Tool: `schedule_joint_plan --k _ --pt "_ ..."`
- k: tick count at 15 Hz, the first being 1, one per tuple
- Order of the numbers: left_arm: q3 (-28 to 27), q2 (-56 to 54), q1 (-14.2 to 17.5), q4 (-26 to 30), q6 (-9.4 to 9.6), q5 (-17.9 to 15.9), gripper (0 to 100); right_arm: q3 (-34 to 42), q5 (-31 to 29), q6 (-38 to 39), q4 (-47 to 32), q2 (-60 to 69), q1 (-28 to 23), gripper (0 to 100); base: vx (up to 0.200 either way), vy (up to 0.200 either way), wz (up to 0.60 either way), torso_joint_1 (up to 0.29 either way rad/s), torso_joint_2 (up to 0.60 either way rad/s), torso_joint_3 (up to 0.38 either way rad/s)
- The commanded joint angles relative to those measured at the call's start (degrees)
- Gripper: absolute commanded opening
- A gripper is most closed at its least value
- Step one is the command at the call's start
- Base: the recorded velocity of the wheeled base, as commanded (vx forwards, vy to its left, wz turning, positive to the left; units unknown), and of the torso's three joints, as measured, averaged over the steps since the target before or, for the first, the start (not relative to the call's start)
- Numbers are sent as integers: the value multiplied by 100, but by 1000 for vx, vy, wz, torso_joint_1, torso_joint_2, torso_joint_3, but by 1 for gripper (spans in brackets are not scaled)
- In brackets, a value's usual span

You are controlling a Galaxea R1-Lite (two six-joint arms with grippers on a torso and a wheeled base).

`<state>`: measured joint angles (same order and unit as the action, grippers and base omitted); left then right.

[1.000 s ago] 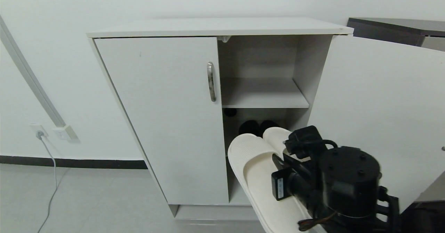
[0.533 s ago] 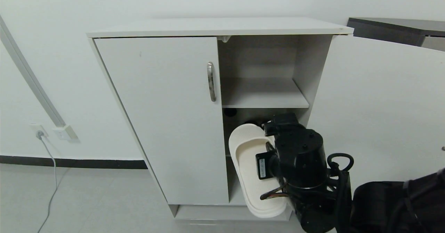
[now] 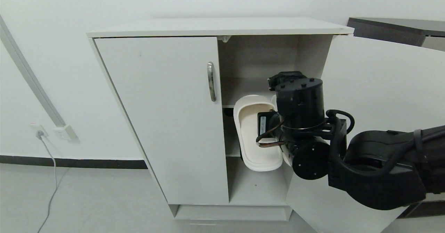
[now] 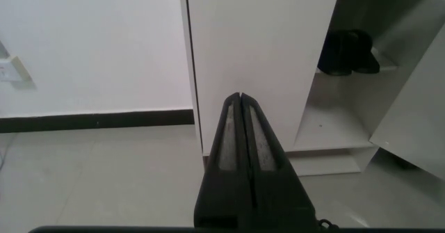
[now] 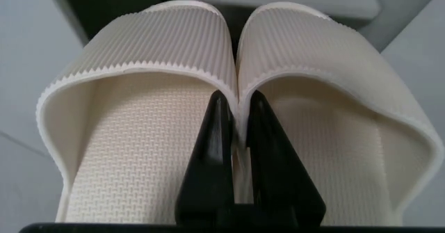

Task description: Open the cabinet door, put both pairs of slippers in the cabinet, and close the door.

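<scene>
The white cabinet (image 3: 215,26) has its right door (image 3: 375,97) swung open and its left door (image 3: 163,114) closed. My right gripper (image 5: 236,102) is shut on the touching inner edges of a pair of white slippers (image 3: 253,132), toes pointing into the cabinet. In the head view they hang in the opening, toes level with the upper shelf (image 3: 243,87). A black pair of slippers (image 4: 350,52) sits on a lower shelf inside. My left gripper (image 4: 240,97) is shut and holds nothing, low in front of the closed door.
A metal handle (image 3: 211,81) is on the closed door's edge. The cabinet's bottom board (image 3: 253,187) is bare. A wall socket with a cable (image 3: 38,133) is at the far left, a dark desk (image 3: 396,26) behind the open door. Open floor lies to the left.
My right arm has lifted the white slippers from low in front of the cabinet up and forward into the opening, at the level of the upper shelf.
</scene>
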<state>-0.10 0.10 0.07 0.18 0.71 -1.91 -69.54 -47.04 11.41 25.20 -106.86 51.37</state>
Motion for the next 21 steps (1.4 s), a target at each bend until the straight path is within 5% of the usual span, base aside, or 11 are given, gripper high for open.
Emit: schedule_joint_plan --k 1,9,21 --pt "1 -1 1 -1 0 -2 0 -78 2 -7 3 16 -4 0 0 0 0 0 0 0" --pt "1 -1 1 -1 8 -2 0 -16 20 45 29 -177 -13 0 0 0 0 0 0 0" --pt "1 -1 1 -1 -9 7 0 -7 11 45 47 -221 -75 0 167 0 0 3 2 2"
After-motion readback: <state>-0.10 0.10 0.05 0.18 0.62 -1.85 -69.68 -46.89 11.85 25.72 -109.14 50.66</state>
